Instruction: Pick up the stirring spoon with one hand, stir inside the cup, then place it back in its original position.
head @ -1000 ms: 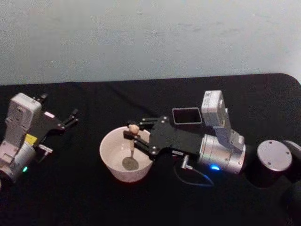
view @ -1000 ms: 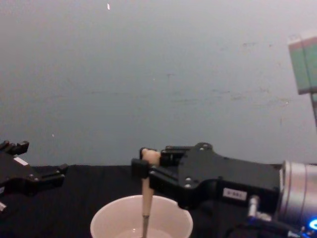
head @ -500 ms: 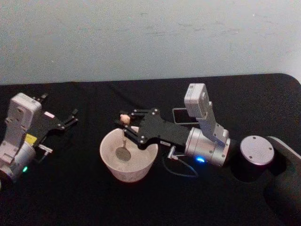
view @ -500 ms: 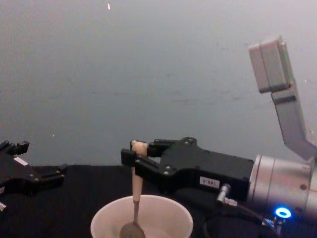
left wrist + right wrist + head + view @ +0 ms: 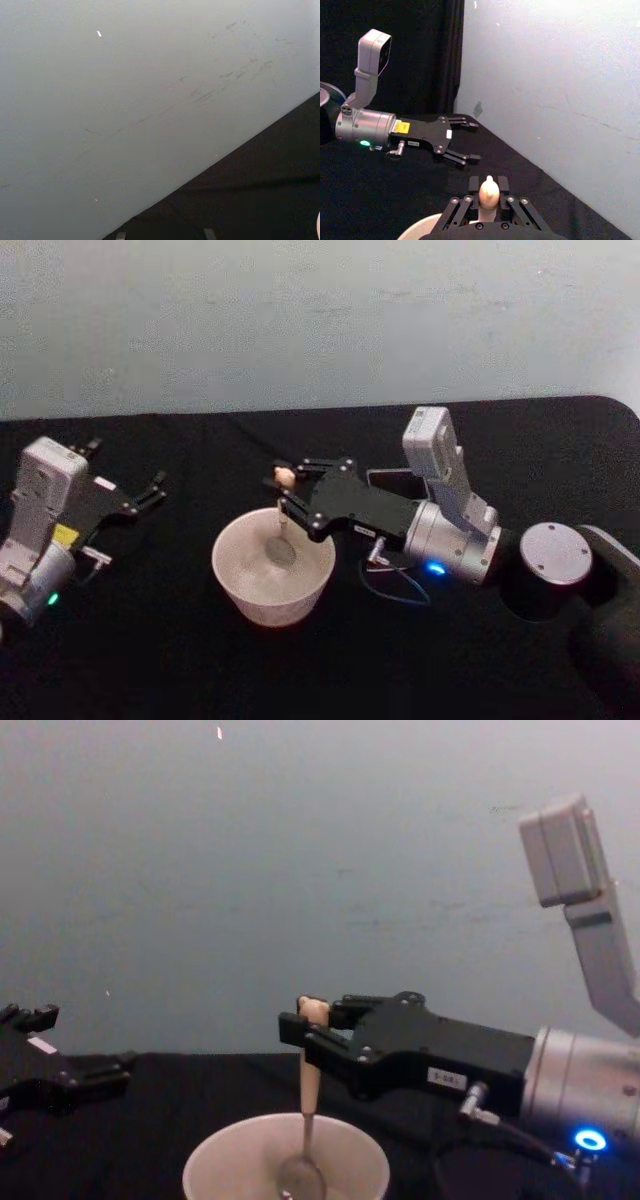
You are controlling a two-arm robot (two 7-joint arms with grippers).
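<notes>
Spoon (image 5: 309, 1105); beige handle; grey round bowl

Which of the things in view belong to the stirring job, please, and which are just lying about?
In the job:
stirring spoon, bowl end down in the cup
cup
dark grey square holder, behind the right arm
right hand, shut on the spoon's handle

Just lying about:
left hand, open, parked at the table's left
black table
cable by the right wrist

Pale, faintly scuffed wall (image 5: 320, 320) behind a black tabletop (image 5: 200, 670); possibly a dark curtain (image 5: 452, 55) beside it.
</notes>
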